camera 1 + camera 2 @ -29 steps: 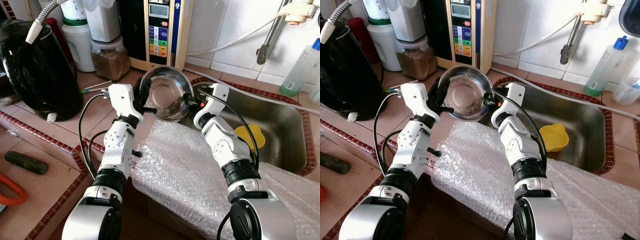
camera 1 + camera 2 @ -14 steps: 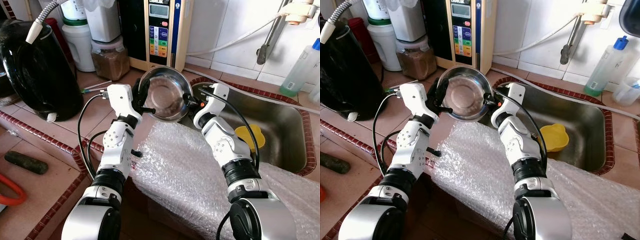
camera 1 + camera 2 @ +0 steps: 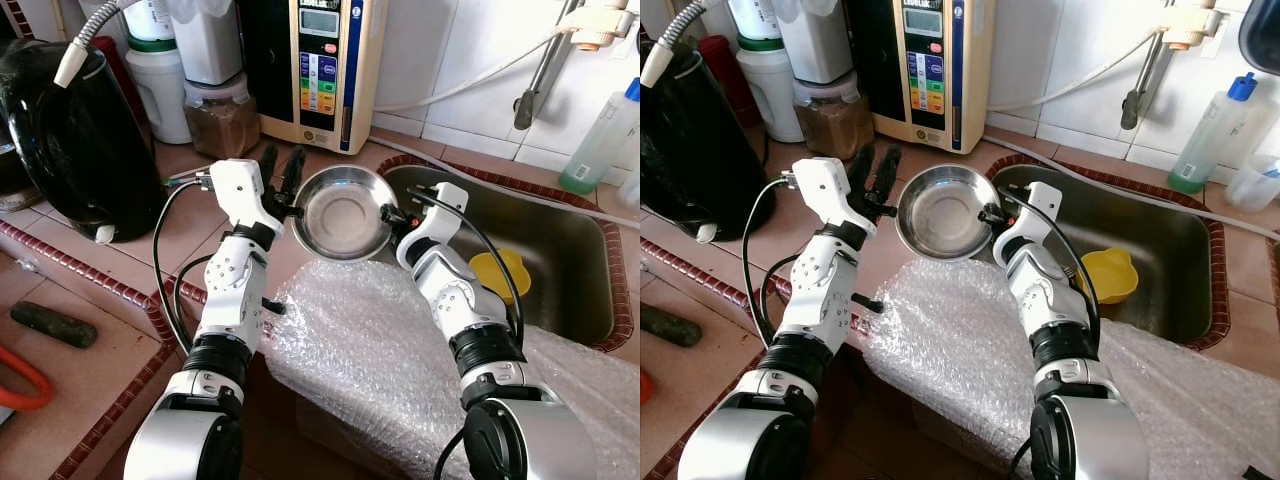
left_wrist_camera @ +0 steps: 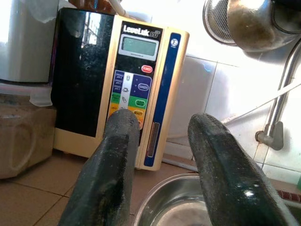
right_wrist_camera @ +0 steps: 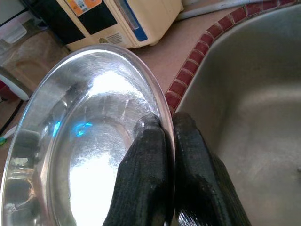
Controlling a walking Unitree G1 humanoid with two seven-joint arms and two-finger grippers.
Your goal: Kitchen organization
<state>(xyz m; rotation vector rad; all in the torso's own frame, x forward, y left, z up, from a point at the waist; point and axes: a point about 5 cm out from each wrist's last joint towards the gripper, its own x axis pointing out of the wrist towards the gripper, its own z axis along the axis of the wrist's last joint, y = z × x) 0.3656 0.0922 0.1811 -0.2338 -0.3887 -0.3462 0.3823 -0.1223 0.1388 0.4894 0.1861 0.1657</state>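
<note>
A shiny steel bowl (image 3: 342,212) hangs tilted over the counter at the sink's left edge. My right gripper (image 3: 388,214) is shut on the bowl's rim, one finger inside and one outside, as the right wrist view shows (image 5: 162,165). My left gripper (image 3: 281,165) is open just left of the bowl, its two black fingers (image 4: 113,165) pointing up toward the water purifier (image 3: 320,62), free of the bowl's rim (image 4: 174,207).
The steel sink (image 3: 560,270) at right holds a yellow cup (image 3: 505,272). Bubble wrap (image 3: 380,350) covers the front counter. A black kettle (image 3: 75,140), jars (image 3: 220,115) and a clear bottle (image 3: 600,135) stand along the back. A dark cucumber-like object (image 3: 52,324) lies front left.
My left gripper has let go of the bowl and opened. The bowl, held by my right gripper alone, has tipped from facing me to a flatter tilt and dropped lower.
</note>
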